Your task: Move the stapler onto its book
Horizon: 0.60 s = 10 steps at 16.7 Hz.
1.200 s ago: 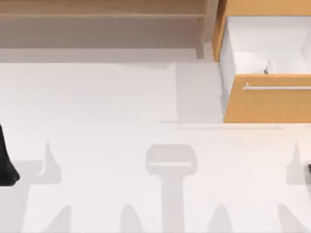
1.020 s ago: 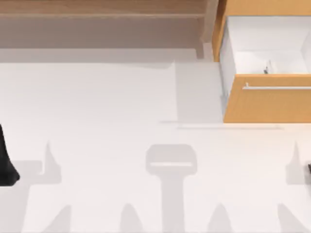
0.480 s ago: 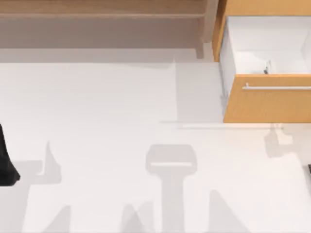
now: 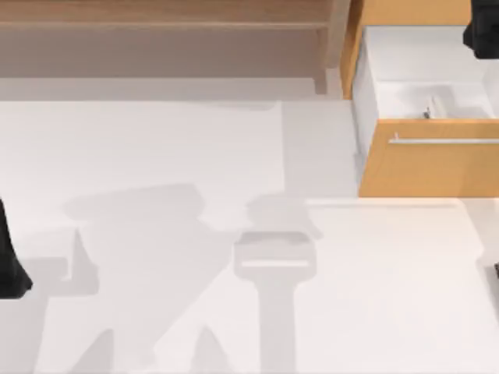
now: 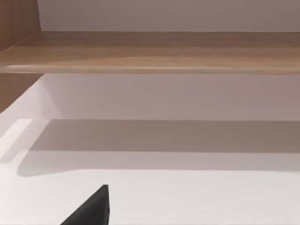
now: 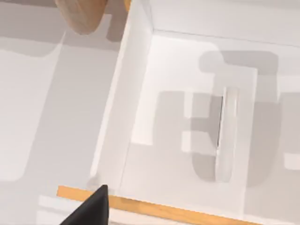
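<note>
**Two hands out, one hanging over the open drawer**

Closest in, the white counter lies bare and bright, with grey shadows spread across its front half. My left hand sits parked at the counter's left edge, low and dark against the white. Spread or pressed together? I cannot tell from these views. Its wrist view looks across the counter to the wooden shelf at the back.

Further back on the right, there's the drawer, pulled open, its orange front facing us and the silver handle running along it. Behind that front is the white inside of the drawer, and there's the stapler: tiny, mostly white and slim, down on the drawer floor just behind the front panel, near the middle of the drawer's visible width.

Further still, my right hand hangs over the drawer's far right corner, well apart from the stapler and holding nothing that I can see. Whether it's spread or closed, again I cannot tell. Its wrist view looks straight down into the white drawer.

Farthest of all, the shelf runs along the back of the counter to the drawer's left.
</note>
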Tool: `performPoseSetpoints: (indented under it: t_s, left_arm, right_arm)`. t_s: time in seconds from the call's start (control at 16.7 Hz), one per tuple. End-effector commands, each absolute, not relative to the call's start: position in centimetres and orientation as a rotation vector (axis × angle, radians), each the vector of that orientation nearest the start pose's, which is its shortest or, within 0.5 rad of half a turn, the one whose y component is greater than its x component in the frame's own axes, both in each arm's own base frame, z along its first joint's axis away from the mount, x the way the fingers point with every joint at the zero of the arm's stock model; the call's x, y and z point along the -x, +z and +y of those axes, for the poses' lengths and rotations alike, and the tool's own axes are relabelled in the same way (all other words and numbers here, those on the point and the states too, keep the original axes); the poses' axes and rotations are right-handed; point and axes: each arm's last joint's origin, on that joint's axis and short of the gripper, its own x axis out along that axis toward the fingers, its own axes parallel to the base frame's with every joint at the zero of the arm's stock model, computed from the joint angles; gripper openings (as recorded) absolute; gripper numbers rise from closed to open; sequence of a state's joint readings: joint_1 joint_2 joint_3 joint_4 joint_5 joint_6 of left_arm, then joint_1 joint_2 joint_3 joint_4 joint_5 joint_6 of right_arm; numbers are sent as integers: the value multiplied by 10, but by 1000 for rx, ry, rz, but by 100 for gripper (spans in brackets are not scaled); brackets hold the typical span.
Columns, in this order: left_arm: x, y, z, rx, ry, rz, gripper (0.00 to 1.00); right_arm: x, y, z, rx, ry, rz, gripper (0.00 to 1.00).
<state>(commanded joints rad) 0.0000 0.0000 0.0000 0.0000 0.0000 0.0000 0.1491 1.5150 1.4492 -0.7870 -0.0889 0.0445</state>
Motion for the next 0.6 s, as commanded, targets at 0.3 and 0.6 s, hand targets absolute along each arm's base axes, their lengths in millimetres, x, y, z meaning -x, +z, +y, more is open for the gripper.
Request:
performPoseSetpoints:
  t_s: [0.3,0.6]
  left_arm:
    - [-106,160,-1,0,0,0,100]
    - [-106,160,-1,0,0,0,100]
  right_arm:
    - [-428,265,66,25,136,1221,100]
    - [-474,198,69,38,64,1440,100]
